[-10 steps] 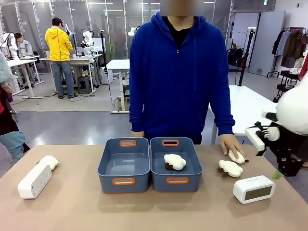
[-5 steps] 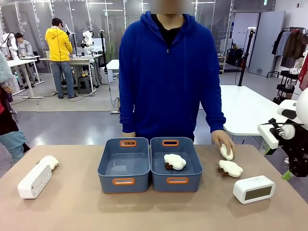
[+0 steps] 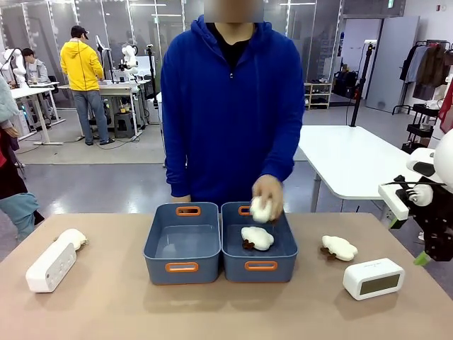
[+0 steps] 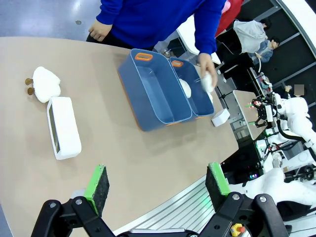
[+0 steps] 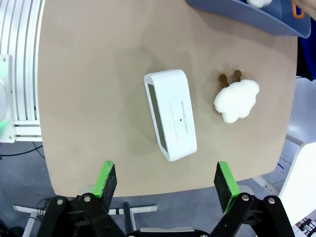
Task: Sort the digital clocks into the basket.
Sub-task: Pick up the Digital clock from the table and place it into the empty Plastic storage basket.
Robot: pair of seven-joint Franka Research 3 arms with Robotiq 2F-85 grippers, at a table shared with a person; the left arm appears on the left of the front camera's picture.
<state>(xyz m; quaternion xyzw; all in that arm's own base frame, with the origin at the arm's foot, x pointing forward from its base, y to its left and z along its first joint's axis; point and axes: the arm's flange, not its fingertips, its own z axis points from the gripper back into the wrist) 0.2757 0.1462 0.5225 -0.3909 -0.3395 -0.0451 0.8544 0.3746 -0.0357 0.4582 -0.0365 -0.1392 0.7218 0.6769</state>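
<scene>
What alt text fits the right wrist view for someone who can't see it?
The open right gripper hovers above a white digital clock lying on the tan table. A fluffy white plush toy sits beside the clock, not touching it, and a blue-grey bin shows its corner at the top.

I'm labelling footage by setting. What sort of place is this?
Probably a robotics lab in an open hall: the right gripper hangs over a test table, white work tables stand behind, and glass partitions line the back.
</scene>
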